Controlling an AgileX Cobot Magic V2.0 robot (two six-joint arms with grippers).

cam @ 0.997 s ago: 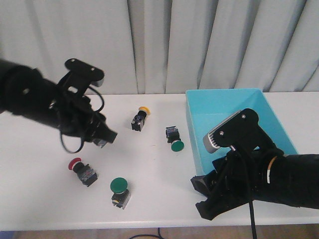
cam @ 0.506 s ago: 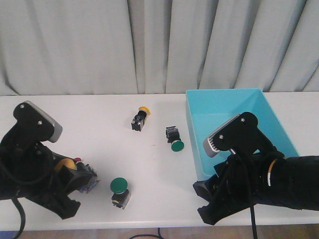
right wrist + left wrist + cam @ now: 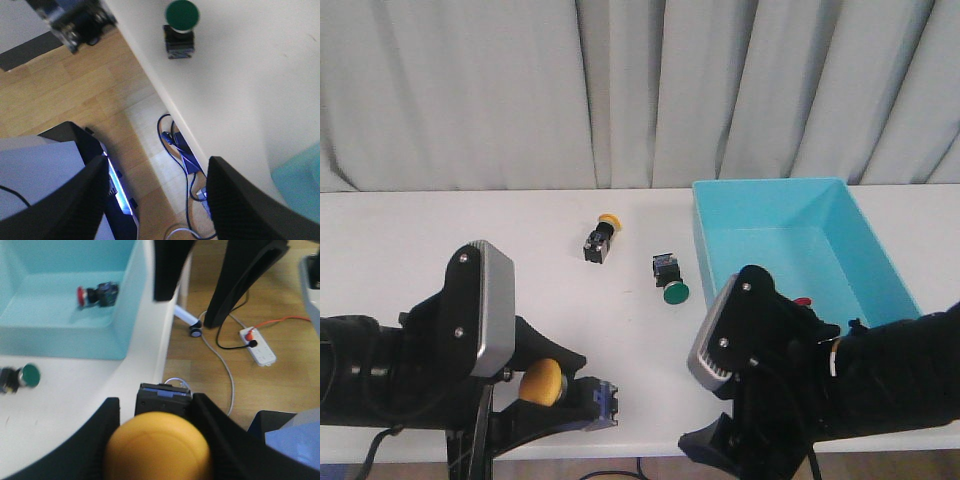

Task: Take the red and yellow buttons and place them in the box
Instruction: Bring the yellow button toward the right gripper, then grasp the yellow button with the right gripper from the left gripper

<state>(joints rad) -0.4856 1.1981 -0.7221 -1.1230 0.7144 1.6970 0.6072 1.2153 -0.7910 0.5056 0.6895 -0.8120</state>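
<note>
1. Looks like a lab or robot test room, not a home: my two black arms work over a plain white table [image 3: 440,240].
2. Pale grey curtain [image 3: 620,90] hangs behind the table's far edge, closing off the whole background.
3. Wood-look floor [image 3: 280,375] shows past the table's near edge.
4. White power strip [image 3: 257,345] with orange and black cables lies on that floor.
5. Caster wheel [image 3: 195,332] of a stand sits by it.
6. Blue cables [image 3: 180,155] trail below the edge.
</note>
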